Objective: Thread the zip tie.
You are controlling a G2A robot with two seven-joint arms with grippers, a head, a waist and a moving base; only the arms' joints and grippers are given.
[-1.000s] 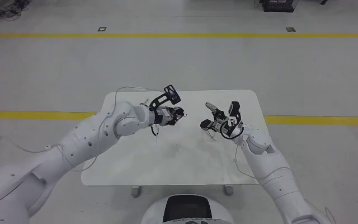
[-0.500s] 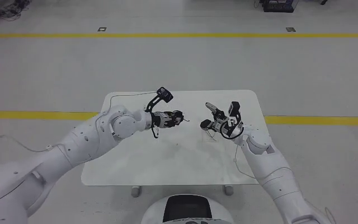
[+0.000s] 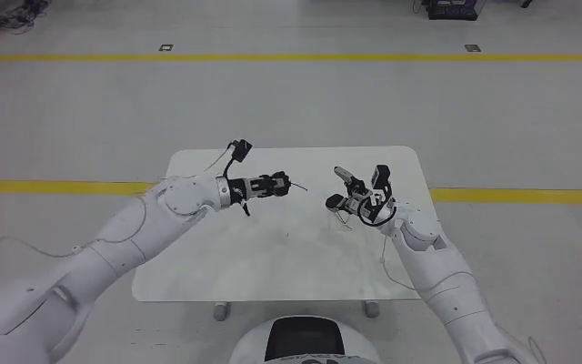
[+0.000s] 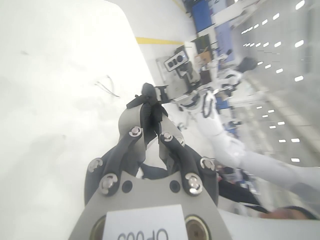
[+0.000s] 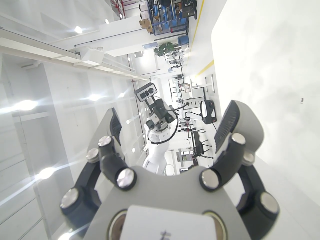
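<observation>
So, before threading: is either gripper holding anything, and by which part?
The left gripper pinches the black zip tie between its fingers, an end poking past them. The right gripper holds nothing.

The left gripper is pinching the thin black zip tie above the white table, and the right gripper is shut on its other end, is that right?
No. The right wrist view shows the right gripper open and holding nothing. The left gripper does pinch the thin black plastic zip tie above the white rounded table.
</observation>
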